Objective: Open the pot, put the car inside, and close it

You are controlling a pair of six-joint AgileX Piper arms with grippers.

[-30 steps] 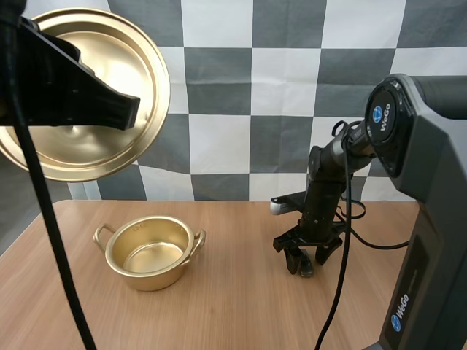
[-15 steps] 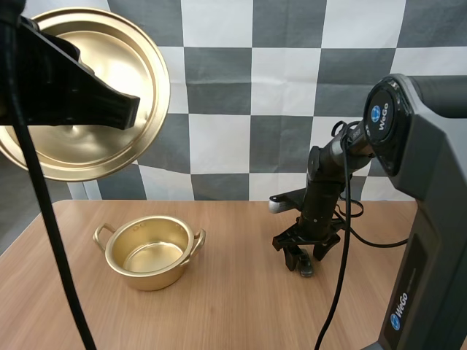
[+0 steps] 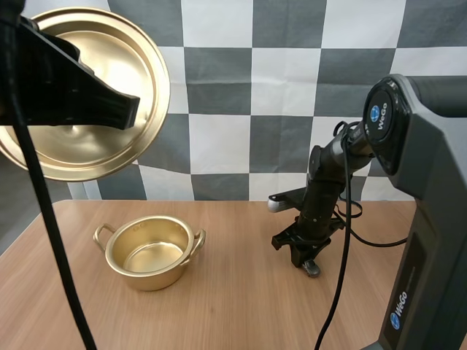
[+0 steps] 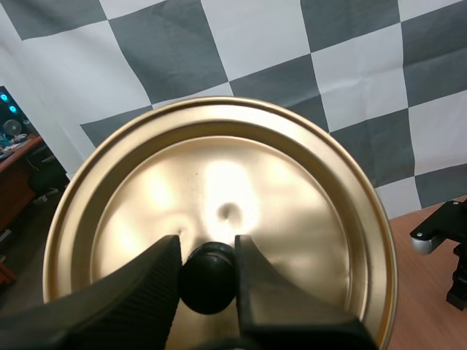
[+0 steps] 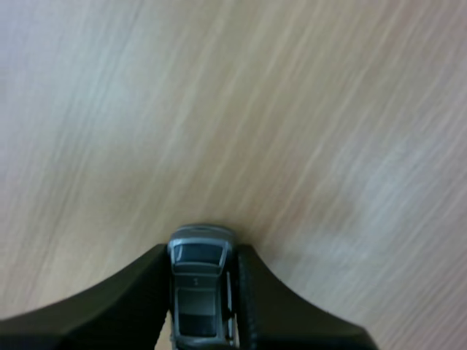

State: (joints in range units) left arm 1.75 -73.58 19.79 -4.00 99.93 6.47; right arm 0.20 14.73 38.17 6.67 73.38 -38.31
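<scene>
1. My L gripper (image 4: 206,248) is up high, well above the table. Its fingers (image 4: 146,281) pinch the small black round knob (image 4: 208,278) of the round gold metal lid (image 4: 292,204).
2. L wrist view gives the knob and the grip on it. In the high view my L gripper (image 3: 69,84) is one big dark shape in front of the lid (image 3: 139,51), and the knob is hidden there.
3. The lid is tilted up nearly on edge, its shiny face toward the high cam.
4. The small gold metal pot with two loop handles (image 3: 148,277) sits open on the light wooden table (image 3: 233,310), on my L side, w/ nothing inside.
5. My R gripper (image 3: 306,259) is down at the tabletop, well apart from the pot, pointing down.
6. R wrist view: my R gripper (image 5: 201,251) has its fingers (image 5: 142,292) narrow, closed on the sides of the little grey toy car (image 5: 197,292), roof up, nose toward open table (image 5: 292,109).
7. In the high view the car (image 3: 312,268) is just a grey bit under the R fingertips.
8. Can't tell whether its wheels touch the wood.
</scene>
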